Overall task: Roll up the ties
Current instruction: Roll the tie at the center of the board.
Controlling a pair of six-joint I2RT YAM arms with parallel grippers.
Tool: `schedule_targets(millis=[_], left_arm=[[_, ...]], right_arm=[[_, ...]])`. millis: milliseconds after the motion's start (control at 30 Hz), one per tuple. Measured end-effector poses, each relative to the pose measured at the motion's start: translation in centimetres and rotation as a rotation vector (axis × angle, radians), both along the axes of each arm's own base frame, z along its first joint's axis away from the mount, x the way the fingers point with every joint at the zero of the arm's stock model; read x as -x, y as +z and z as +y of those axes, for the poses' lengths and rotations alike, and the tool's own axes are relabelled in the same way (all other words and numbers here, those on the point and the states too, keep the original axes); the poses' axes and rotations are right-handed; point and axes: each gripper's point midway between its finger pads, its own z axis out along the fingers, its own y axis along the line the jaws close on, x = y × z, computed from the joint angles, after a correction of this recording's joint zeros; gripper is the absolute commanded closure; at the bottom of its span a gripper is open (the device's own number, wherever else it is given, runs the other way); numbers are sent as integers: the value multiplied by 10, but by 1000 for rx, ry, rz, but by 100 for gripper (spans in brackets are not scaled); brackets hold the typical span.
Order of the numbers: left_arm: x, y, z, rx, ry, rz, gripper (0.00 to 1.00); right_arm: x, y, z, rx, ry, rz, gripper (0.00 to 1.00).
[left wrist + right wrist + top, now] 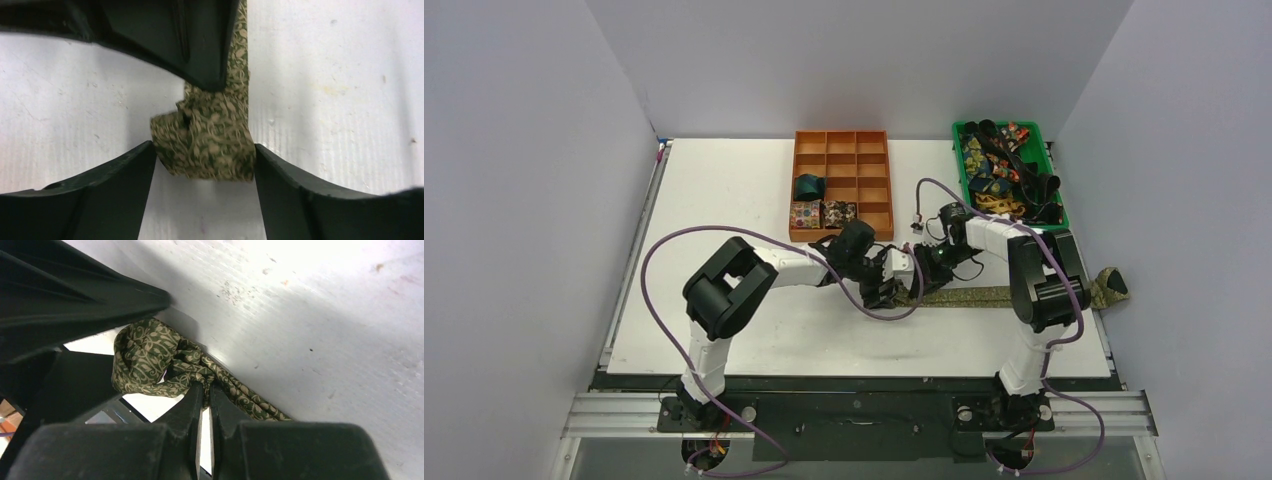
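An olive-gold patterned tie (984, 297) lies as a flat strip across the table, its wide end (1112, 287) hanging past the right edge. Its left end is a small coil (205, 145). My left gripper (202, 155) is open around that coil, one fingertip (142, 165) against each side. My right gripper (204, 386) is shut on a bunched fold of the same tie (145, 355), just behind the coil. In the top view the two grippers, left (886, 290) and right (921, 272), meet at the table's middle. The right finger (200, 50) fills the top of the left wrist view.
An orange divided tray (874, 190) stands at the back centre and holds three rolled ties (808, 186) in its left cells. A green bin (960, 150) at the back right is piled with loose ties. Purple cables (664, 260) loop off both arms.
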Motion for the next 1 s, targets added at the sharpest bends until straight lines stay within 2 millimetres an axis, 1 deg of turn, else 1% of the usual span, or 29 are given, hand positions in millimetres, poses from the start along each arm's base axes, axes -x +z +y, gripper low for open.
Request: schedule_targets(millis=[67, 233, 267, 367, 467, 600, 667, 833, 933, 1000], left_arm=[[4, 1, 4, 2, 0, 7, 23], [16, 3, 17, 7, 16, 31, 11], [16, 4, 17, 8, 16, 31, 7], [19, 5, 13, 12, 16, 29, 5], [19, 11, 2, 22, 14, 22, 8], [8, 24, -21, 54, 7, -11, 14], [5, 27, -28, 63, -3, -28, 15], [9, 22, -23, 55, -28, -32, 19], [20, 14, -9, 42, -55, -24, 22], [26, 13, -3, 41, -74, -24, 25]], right_arm=[[3, -4, -5, 12, 4, 21, 100], [4, -5, -9, 17, 16, 27, 100], [4, -5, -9, 17, 18, 30, 100], [4, -5, -9, 17, 21, 30, 100], [4, -4, -9, 17, 25, 28, 100], [5, -4, -8, 16, 33, 27, 100], [5, -4, -7, 15, 36, 25, 100], [6, -2, -7, 13, 39, 20, 100], [7, 0, -7, 13, 39, 23, 100], [8, 2, -7, 13, 39, 25, 100]])
